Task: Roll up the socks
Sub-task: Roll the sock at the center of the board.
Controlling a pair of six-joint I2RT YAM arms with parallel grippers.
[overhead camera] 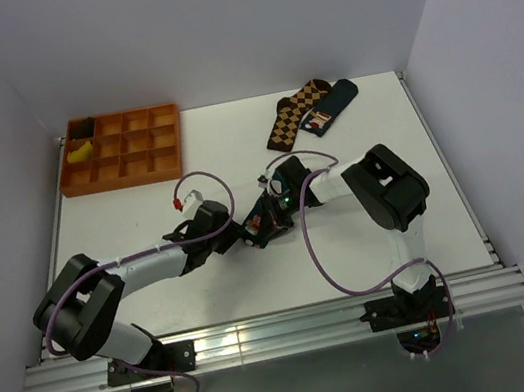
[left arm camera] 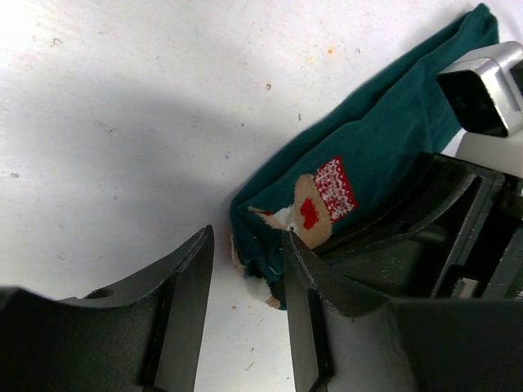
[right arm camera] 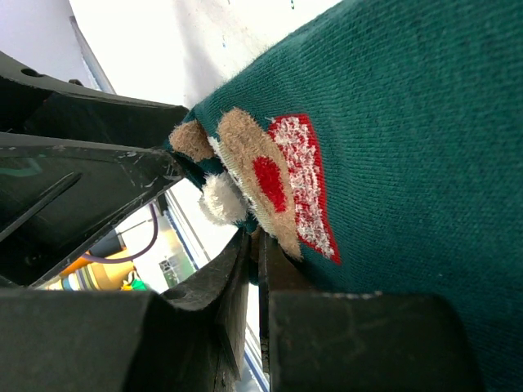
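Note:
A dark teal sock (left arm camera: 384, 139) with a red, white and brown cartoon patch (left arm camera: 323, 196) lies flat on the white table, mid-table in the top view (overhead camera: 259, 222). My left gripper (left arm camera: 248, 237) is open, with the sock's folded end between its jaws; its right finger (left arm camera: 306, 286) touches the fabric. My right gripper (right arm camera: 256, 241) is shut on the sock's edge (right arm camera: 392, 122) just beside the patch, and meets the left gripper (overhead camera: 248, 229) from the other side (overhead camera: 268, 209). Whether a second teal sock lies under this one, I cannot tell.
A brown checkered sock (overhead camera: 291, 116) and a dark navy sock (overhead camera: 331, 105) lie at the back right. An orange compartment tray (overhead camera: 122, 150) with a yellow item (overhead camera: 82, 153) stands at the back left. White walls enclose the table.

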